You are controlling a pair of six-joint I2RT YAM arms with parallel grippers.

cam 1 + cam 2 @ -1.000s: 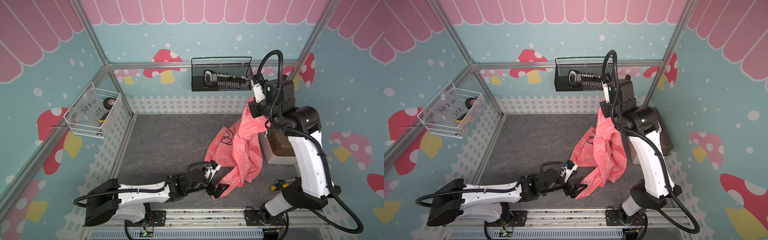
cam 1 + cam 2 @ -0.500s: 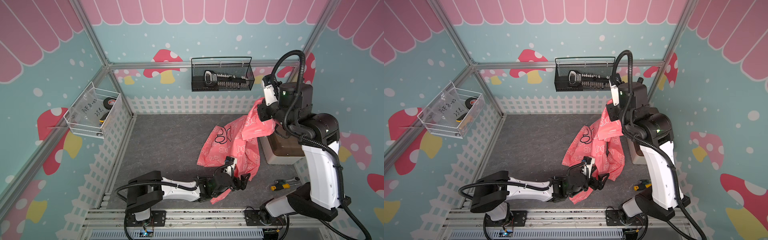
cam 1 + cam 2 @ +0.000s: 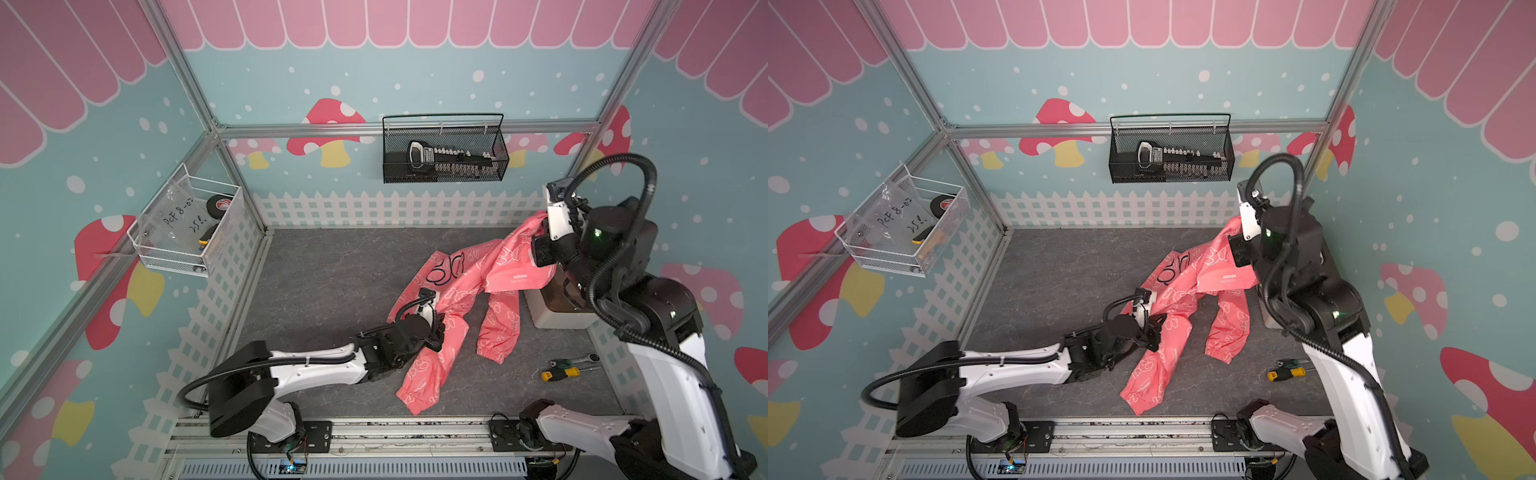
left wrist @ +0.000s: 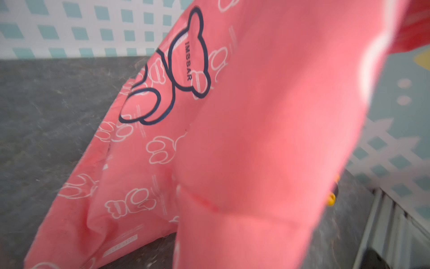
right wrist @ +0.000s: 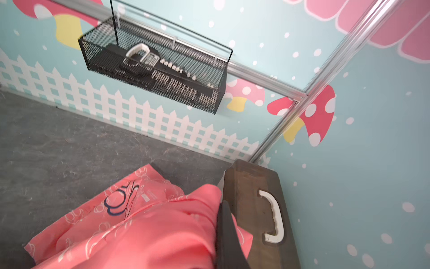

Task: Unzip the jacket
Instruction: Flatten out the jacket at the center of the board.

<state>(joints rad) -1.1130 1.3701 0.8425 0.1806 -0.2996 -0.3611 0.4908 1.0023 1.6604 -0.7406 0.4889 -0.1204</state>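
**Coral-pink thin child's jacket [image 3: 461, 291] with white bear outlines.** It stretches from the raised right hand [image 3: 540, 249], closed on its upper end at the back right, down to the grey stone-look counter [image 3: 332, 270], where both sleeves lie. The left hand [image 3: 436, 330], wide open beside the hem a second ago, is now closed on the fabric at mid-body. The garment, bunched and hanging then, is now drawn out long. The right hand has shifted outward, near the brown-lidded box [image 3: 557, 316].
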